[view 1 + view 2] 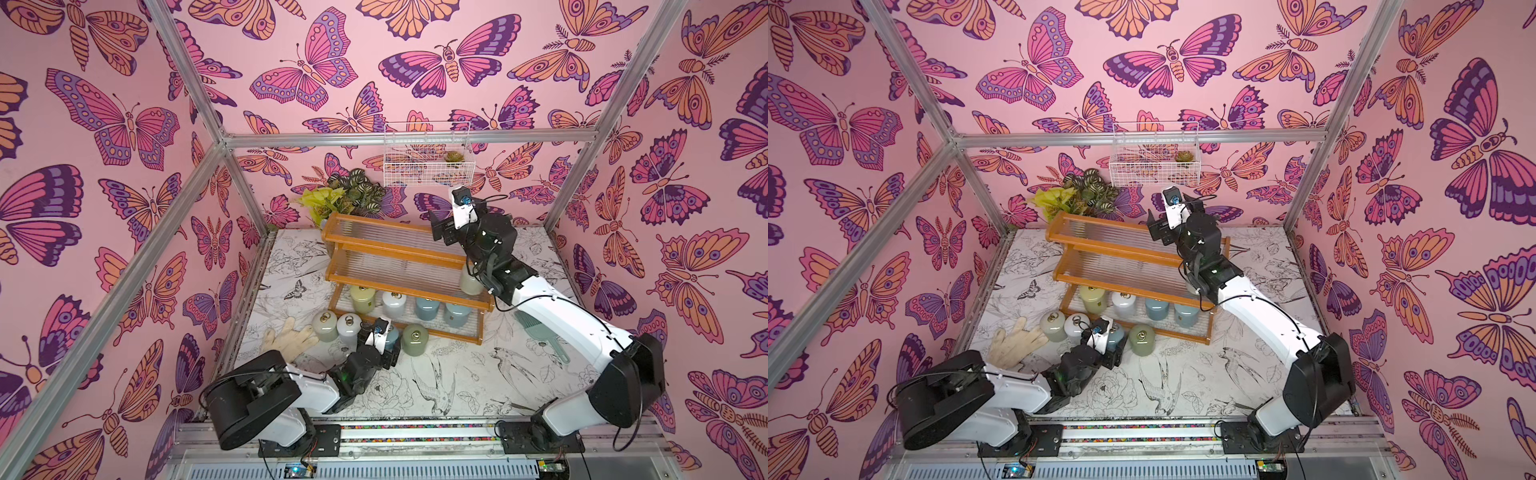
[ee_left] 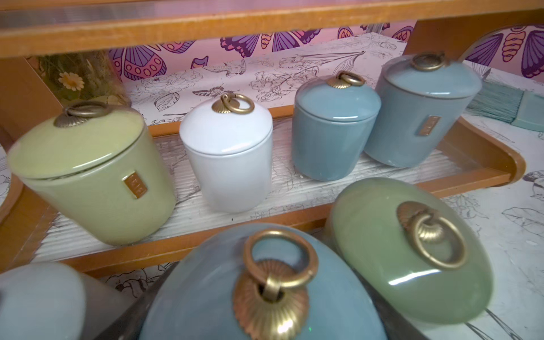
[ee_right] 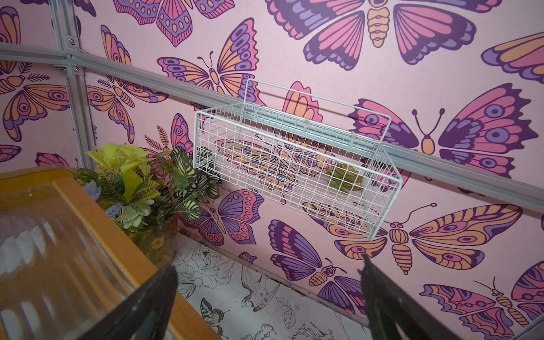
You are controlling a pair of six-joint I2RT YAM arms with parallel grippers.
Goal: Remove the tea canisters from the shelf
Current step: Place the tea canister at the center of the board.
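Left claw: my left claw [image 1: 386, 351] is pressed together on a light blue glazed cylindrical canister [image 2: 206, 294] with a gold ring-pull lid. It is at 6 o'clock of the shelf, low at the desk [image 1: 457, 374]. I cannot tell if it is resting there.
Right claw: my right claw [image 3: 269, 265] is spread wide and empty, above the shelf's top tier near 2 o'clock.
Shelf: the three-tier orange-brown wooden shelf [image 1: 399, 249] with ribbed clear plastic tiers carries four on its bottom tier, at 12 o'clock from my left claw: a yellow-green canister [image 2: 88, 176], a white canister [image 2: 229, 159], a blue canister [image 2: 332, 132] and a second blue canister [image 2: 418, 117].
Middle tier: a cream canister [image 1: 469, 282] stands at the 3 o'clock end, half hidden by my right arm, at 5 o'clock from the right claw and apart from it.
Neighbour: a sage green canister [image 2: 406, 250] stands just beside the held one, at 3 o'clock.
Handling: I judge them hard, slick, breakable, with lids that may lift off.
Hold: around the body below the lid seam, not by the ring.
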